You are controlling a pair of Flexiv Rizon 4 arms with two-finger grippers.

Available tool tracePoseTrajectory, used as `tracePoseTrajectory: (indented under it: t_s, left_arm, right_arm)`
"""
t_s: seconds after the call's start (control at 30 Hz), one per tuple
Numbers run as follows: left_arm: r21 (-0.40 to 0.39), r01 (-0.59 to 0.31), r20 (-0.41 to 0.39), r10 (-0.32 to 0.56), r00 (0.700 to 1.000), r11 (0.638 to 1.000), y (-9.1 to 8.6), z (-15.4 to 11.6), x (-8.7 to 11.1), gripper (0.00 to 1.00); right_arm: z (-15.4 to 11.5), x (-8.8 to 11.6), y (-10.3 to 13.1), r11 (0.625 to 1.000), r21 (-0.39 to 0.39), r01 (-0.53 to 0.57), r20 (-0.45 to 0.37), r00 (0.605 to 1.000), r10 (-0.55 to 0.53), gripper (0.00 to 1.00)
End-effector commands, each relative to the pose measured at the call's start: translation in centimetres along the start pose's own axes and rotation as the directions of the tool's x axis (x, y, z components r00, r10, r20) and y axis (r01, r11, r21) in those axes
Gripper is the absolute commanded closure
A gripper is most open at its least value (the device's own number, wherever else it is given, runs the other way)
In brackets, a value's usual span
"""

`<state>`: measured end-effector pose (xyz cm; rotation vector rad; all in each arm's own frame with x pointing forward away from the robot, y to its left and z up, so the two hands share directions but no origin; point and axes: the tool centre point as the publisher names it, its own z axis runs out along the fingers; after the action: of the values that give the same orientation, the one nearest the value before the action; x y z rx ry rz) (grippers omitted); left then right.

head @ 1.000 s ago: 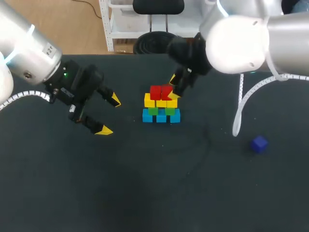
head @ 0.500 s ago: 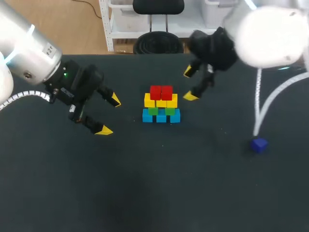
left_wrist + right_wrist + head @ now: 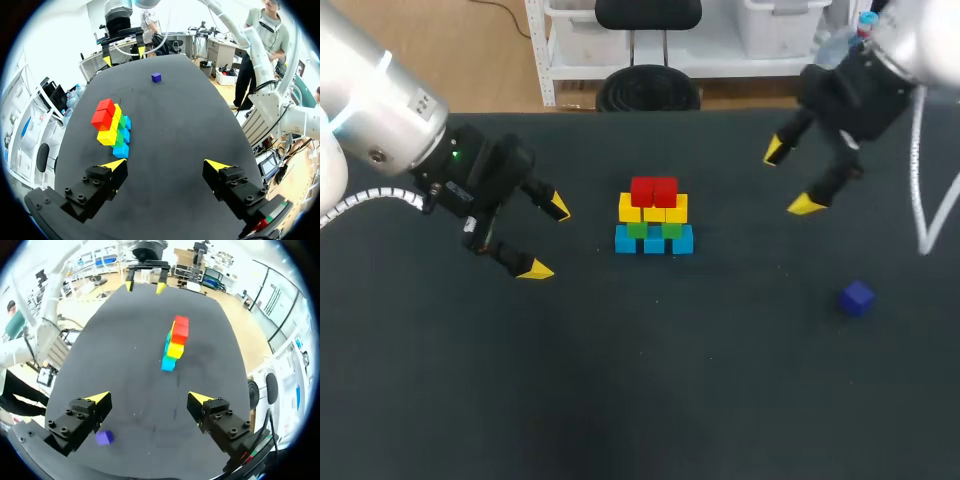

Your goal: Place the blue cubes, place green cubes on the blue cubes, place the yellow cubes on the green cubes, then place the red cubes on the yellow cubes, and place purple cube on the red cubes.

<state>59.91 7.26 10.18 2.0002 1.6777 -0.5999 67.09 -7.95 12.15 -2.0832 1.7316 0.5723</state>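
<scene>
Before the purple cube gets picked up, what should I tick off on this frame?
1. Right tool open and empty: ok.
2. Purple cube lying free on the table, nothing over it: ok.
3. Right tool above the purple cube: not ok, it is off to one side.
4. Red cubes side by side on the yellow cubes: ok.
5. Left tool open, apart from the red cubes: ok.
6. Red cubes' tops level: cannot tell.

A dark, matte desk (image 3: 640, 400) fills most of the head view, running out past the left, right and lower borders. Its far edge crosses the upper part of the frame as a nearly straight line.
</scene>
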Motion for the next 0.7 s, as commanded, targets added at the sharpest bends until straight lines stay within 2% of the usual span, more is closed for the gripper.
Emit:
tracePoseTrajectory:
  t_s: [0.03,0.37,0.7]
  left_arm:
    - [0.000,-0.001,-0.001,0.001,1.000,1.000,0.0,0.0,0.0,0.00]
    - [0.000,-0.001,-0.001,0.001,1.000,1.000,0.0,0.0,0.0,0.00]
    - [0.000,-0.001,-0.001,0.001,1.000,1.000,0.0,0.0,0.0,0.00]
  right_arm:
    - [-0.7,1.5,1.3,1.000,0.001,0.017,0.023,1.000,-0.017,0.00]
    - [-0.9,4.9,5.5,0.984,-0.068,0.162,0.007,0.987,-0.162,0.00]
    - [-0.9,7.5,7.0,0.966,-0.118,0.232,0.023,0.973,-0.231,0.00]
